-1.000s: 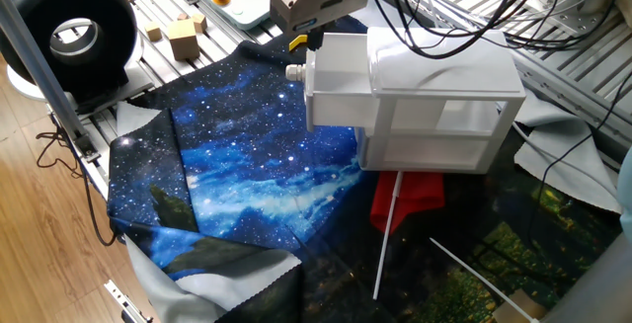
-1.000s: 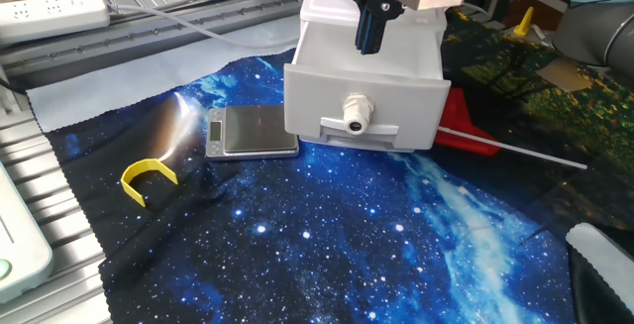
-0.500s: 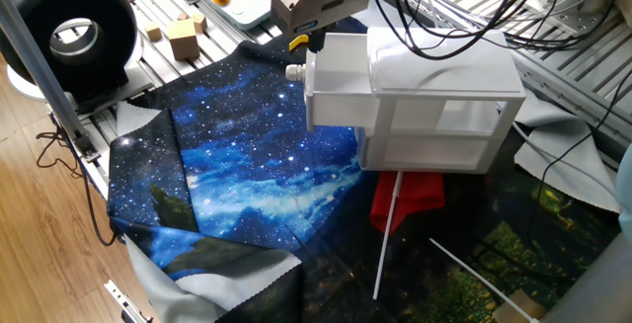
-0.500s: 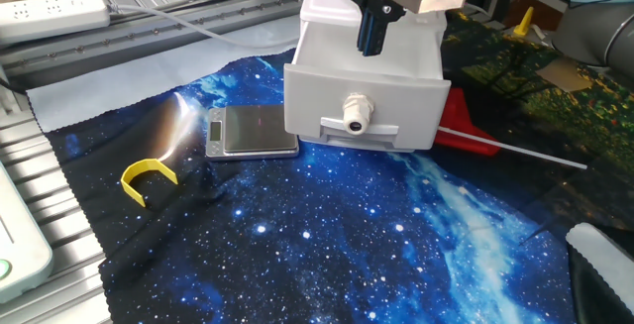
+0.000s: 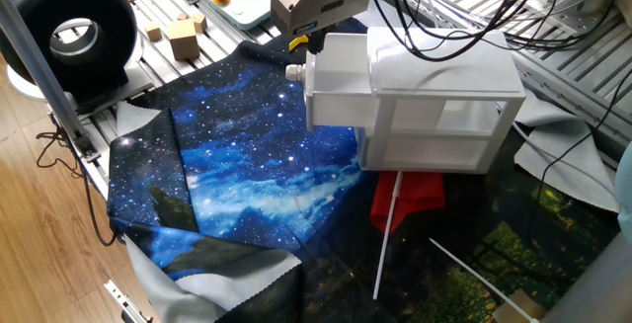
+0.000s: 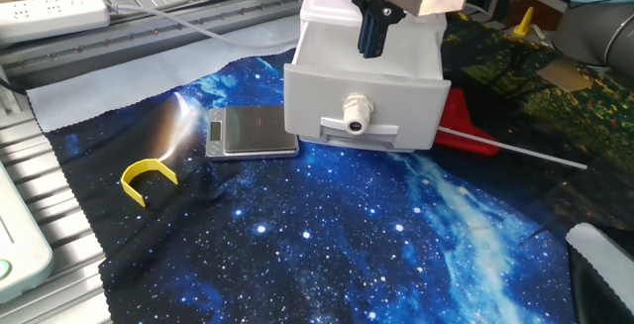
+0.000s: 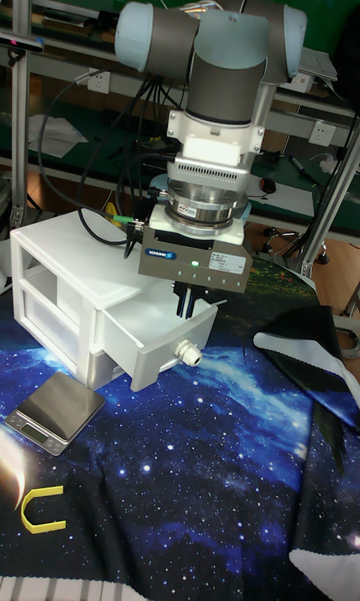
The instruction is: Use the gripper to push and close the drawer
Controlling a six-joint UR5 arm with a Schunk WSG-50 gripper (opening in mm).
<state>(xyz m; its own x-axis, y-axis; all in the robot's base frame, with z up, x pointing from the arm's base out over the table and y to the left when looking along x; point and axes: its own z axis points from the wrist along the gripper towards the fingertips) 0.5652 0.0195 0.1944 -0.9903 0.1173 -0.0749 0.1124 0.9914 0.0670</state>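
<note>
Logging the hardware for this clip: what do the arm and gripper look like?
The arm has silver-grey joints with pale blue end caps. Below them sits a white ribbed wrist block, then the gripper, a boxy grey-beige head with a small blue label, a green light and short dark fingers. Black cables trail behind it.

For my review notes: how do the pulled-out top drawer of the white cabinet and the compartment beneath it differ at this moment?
The white plastic top drawer sticks out from the white cabinet frame, while the lower compartment sits flush inside it. The top drawer's front shows a small round white knob; no knob can be seen on the lower compartment. The grey-beige boxy gripper hangs over the open top drawer, not by the lower compartment. Both are white and share one frame.
</note>
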